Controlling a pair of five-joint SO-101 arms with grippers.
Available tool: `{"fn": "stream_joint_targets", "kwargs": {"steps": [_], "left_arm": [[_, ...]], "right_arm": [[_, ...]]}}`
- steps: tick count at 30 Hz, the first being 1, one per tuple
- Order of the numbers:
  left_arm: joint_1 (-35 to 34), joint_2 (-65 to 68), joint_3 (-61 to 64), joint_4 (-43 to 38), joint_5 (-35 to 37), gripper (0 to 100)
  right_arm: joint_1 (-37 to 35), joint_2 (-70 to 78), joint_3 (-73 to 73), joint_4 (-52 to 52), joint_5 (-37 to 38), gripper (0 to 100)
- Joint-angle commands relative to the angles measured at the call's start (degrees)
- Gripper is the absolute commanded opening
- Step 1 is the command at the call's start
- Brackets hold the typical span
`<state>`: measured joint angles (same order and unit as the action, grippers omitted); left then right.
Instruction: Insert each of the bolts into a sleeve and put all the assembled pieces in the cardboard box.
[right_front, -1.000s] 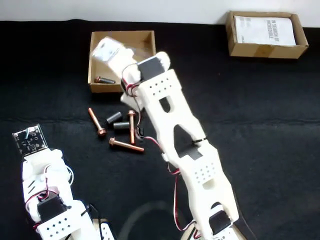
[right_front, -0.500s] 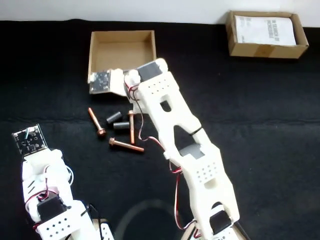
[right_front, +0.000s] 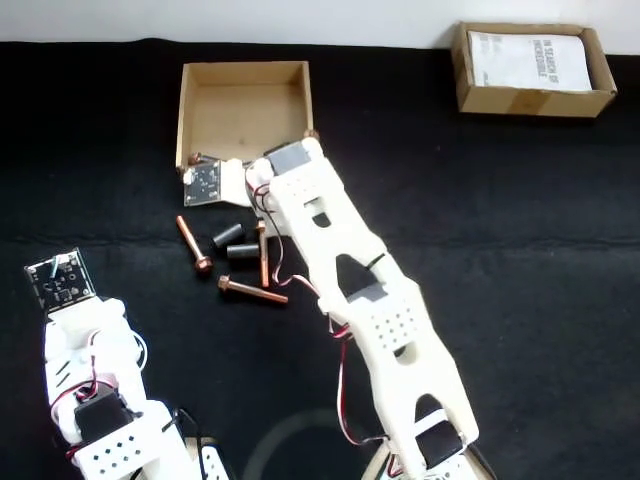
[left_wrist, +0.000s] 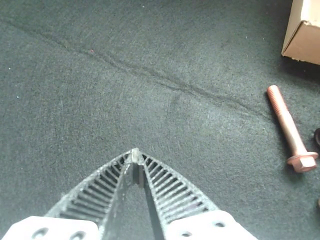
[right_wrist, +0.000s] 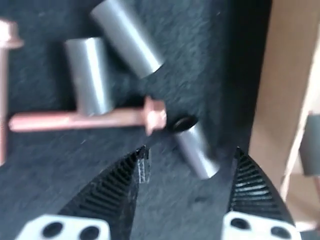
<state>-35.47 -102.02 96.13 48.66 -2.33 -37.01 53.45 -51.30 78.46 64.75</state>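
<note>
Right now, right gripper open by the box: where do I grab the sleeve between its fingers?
Take the sleeve at mid-length, from straight above, right gripper closing across its round sides. It lies flat; a bolt head crowds one end and the cardboard box wall runs close alongside, so mid-body is likely safest.

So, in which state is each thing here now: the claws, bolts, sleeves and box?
Left claw: shut, empty.
Right claw: open, empty.
Bolts: three lying loose, not inserted; another in the box.
Sleeves: three lying flat, no bolt inside.
Cardboard box: upright, open on top.
</note>
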Motion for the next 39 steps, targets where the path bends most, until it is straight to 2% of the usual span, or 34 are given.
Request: {"fn": "stream_joint_targets", "kwargs": {"steps": [1, 8, 11, 13, 15, 19, 25, 33, 39], "left_arm": [[-0.40, -1.71, 1.01, 0.26, -0.53, 1], [-0.40, -1.80, 1.01, 0.26, -0.53, 1], [-0.40, -1.80, 1.01, 0.26, -0.53, 1], [-0.40, -1.80, 1.01, 0.26, -0.53, 1], [-0.40, -1.80, 1.01, 0.26, -0.53, 1], [-0.40, -1.80, 1.01, 0.26, -0.53, 1], [-0.13, -1.63, 1.01, 0.26, -0.53, 1], [-0.04, -1.36, 1.01, 0.09, -0.53, 1], [1.54, -1.36, 1.01, 0.35, -0.53, 1]], "right_arm": [[0.66, 4.18, -9.63, 0.13, 0.70, 23.4], [0.92, 13.85, -21.05, 0.84, 0.62, 21.7], [1.19, 15.96, -23.52, 0.92, 0.18, 9.7], [1.27, 16.66, -25.10, 0.92, -3.34, 0.2], [1.89, 16.84, -26.42, 0.92, -6.24, 2.2], [2.95, 16.66, -26.86, 1.71, -6.59, 0.7], [3.12, 14.99, -33.36, 9.45, -7.12, 0.8], [3.56, 9.27, -49.45, 12.70, -17.67, 0.8], [4.44, -2.24, -50.15, 12.70, -27.69, 0.8]]}}
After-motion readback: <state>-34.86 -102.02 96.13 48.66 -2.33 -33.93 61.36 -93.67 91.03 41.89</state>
